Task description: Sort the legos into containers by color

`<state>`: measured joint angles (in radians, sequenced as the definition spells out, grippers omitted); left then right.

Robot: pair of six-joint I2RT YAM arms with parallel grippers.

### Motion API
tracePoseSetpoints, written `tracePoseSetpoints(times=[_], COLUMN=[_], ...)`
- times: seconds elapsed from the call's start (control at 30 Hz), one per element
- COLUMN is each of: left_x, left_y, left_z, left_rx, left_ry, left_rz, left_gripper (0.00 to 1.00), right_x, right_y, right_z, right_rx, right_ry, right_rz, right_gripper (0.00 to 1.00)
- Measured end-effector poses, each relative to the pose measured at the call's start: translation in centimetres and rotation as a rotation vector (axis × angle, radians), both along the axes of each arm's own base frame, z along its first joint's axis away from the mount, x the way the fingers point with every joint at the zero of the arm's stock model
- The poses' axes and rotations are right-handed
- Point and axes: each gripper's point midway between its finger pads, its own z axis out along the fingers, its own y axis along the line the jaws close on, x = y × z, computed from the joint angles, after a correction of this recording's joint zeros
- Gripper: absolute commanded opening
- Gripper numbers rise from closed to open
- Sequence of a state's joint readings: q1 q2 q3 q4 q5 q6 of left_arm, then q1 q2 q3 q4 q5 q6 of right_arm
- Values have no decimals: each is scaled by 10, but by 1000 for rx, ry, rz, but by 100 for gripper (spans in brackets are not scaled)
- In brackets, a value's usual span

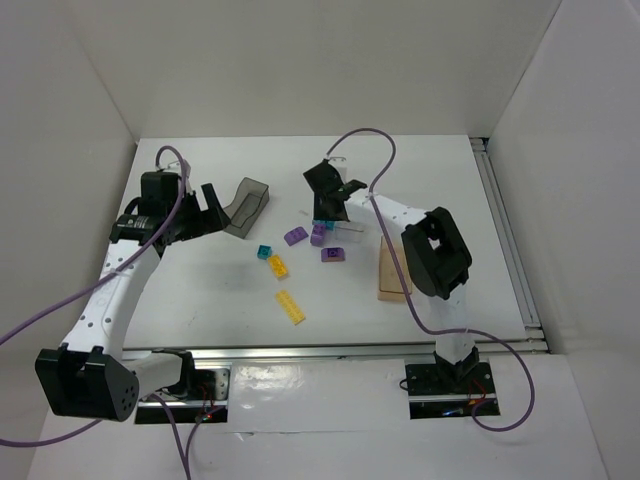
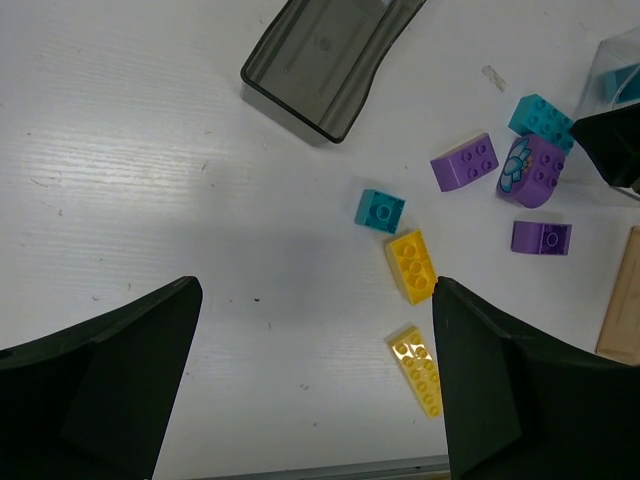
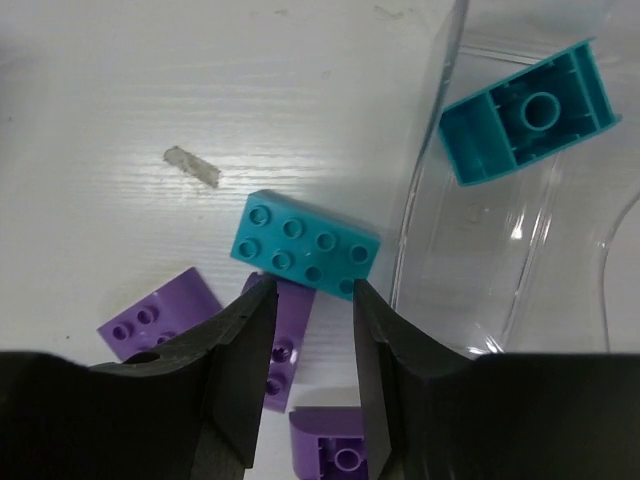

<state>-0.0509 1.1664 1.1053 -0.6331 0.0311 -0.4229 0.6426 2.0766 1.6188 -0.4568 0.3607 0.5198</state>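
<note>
My right gripper [image 1: 328,208] is open and empty, hovering just above a teal 2x4 brick [image 3: 305,245] that lies beside the clear bin [image 3: 430,200]. A second teal brick [image 3: 530,110] lies inside that bin. Three purple bricks [image 3: 160,315] [image 3: 285,340] [image 3: 335,450] lie under and near the fingers. My left gripper [image 2: 318,290] is open wide and empty, above bare table near the dark grey bin [image 2: 325,60]. A small teal brick [image 2: 380,211], a yellow brick [image 2: 413,264] and a long yellow brick [image 2: 418,368] lie to its right.
The tan-orange bin [image 1: 393,272] sits to the right of the bricks, near the right arm. The dark grey bin [image 1: 248,205] lies at the left by the left gripper. A small scrap of tape [image 3: 190,167] lies on the table. White walls surround the table.
</note>
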Motion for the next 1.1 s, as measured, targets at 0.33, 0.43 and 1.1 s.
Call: tracePoseSetpoints(times=[0.33,0.43,1.1], left_x=[-2,-2,-3], left_y=[-2,-2,-2], left_z=[-7,-7,-14], left_rx=[-6,-6,-6], left_ry=[15,15,36], left_rz=[-9,-10,-14], left_gripper=[100,100,100], right_x=[7,10,8], right_y=[-13,-9,-3], right_z=[-9,-19,-51], right_rx=[-2,-22,-104], right_ry=[18,33,110], right_rz=[-38,-15,94], right_gripper=[85,89,75])
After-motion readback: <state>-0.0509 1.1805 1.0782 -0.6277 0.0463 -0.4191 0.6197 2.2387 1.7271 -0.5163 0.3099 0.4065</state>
